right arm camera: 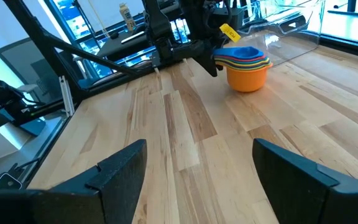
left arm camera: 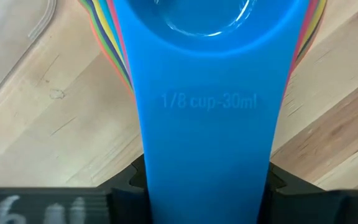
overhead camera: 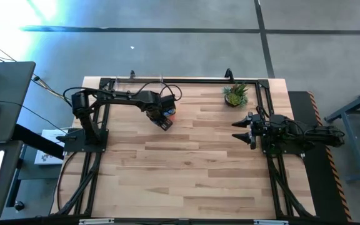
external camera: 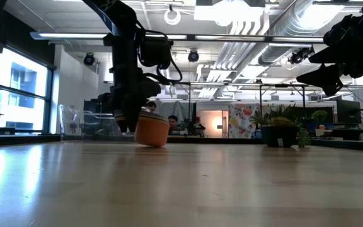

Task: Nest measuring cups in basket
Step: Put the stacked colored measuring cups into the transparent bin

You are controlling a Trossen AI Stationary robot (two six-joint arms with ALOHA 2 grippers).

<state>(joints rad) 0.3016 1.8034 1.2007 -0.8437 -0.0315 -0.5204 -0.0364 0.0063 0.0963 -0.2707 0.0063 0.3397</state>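
Note:
The measuring cups [right arm camera: 247,67] are nested in one stack, orange outermost and blue on top, with pink, yellow, teal and green rims between. The stack shows as an orange bowl in the low view [external camera: 151,131] and sits on the far left part of the table [overhead camera: 169,114]. My left gripper [overhead camera: 164,120] is shut on the stack's handles. The clear basket [right arm camera: 291,22] stands just beyond the stack toward the far edge, and one of its corners shows in the left wrist view [left arm camera: 33,28]. My right gripper [right arm camera: 194,168] waits open at the table's right side [overhead camera: 239,130]. My left gripper pinches the blue cup's flat handle [left arm camera: 207,155], marked "1/8 cup-30ml", across its width; one finger [left arm camera: 126,182] is on each long edge. The fingers come almost straight down from above. The stack is slightly tilted, its orange bottom [external camera: 150,144] at the tabletop; touching or just clear, I cannot tell.
A small potted green plant [overhead camera: 235,95] stands near the far right corner, also seen in the low view [external camera: 282,131]. A black frame [overhead camera: 180,81] runs round the table's edges. Bare wood lies between the two arms and toward the near edge.

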